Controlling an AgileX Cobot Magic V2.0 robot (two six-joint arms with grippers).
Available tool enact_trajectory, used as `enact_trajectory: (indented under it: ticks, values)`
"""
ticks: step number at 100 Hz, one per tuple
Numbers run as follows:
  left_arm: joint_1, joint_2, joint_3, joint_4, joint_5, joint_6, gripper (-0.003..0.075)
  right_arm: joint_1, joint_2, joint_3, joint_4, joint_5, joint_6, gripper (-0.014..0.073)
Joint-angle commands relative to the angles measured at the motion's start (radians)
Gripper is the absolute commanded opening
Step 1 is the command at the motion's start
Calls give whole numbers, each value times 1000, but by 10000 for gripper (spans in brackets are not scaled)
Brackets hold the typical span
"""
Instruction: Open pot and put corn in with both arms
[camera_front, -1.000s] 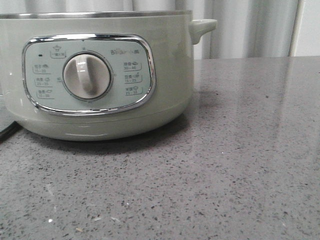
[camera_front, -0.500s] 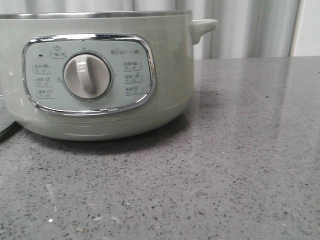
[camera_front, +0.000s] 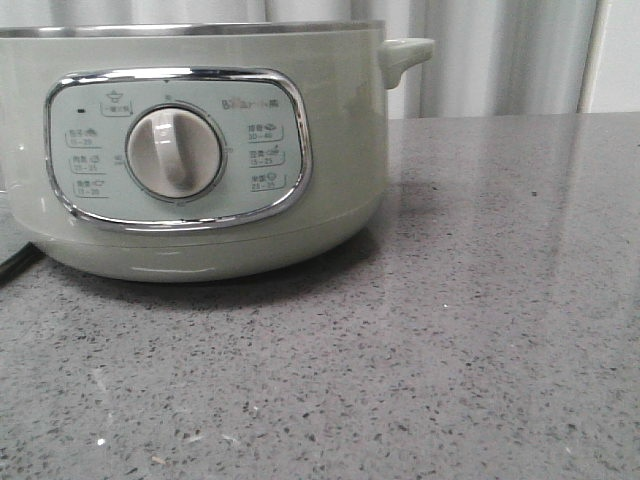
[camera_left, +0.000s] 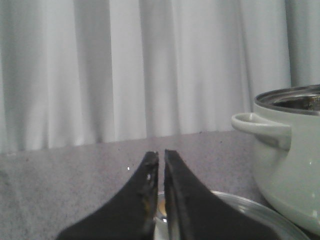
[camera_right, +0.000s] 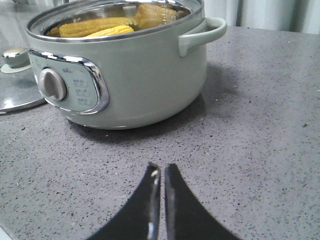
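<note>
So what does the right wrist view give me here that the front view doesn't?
Only the right wrist view shows inside the pot: yellow corn lies in it, the glass lid rests on the table beside it, and the right gripper sits closed and empty. Only the front view shows the control panel's dial and labels close up. Both show the pot's side handle and the grey speckled table.

Lidless sage-green pot (camera_right: 125, 75) upright on the counter, yellow corn (camera_right: 95, 27) lying inside.
</note>
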Motion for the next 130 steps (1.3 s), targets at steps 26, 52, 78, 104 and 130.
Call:
enact_trajectory:
  ticks: [26, 52, 78, 104, 130]
  values:
    - [-1, -31, 7, -165, 289, 64, -20, -4, 8, -29, 1, -69, -10, -74]
    - [-1, -31, 7, -166, 407, 64, -20, -4, 8, -29, 1, -69, -10, -74]
    - [-1, -31, 7, -166, 407, 64, -20, -4, 8, -29, 1, -69, -10, -74]
    - [-1, -31, 7, -166, 407, 64, -20, -4, 8, -29, 1, -69, -10, -74]
    - [-1, -31, 7, -166, 407, 64, -20, -4, 6, -23, 1, -69, -10, -74]
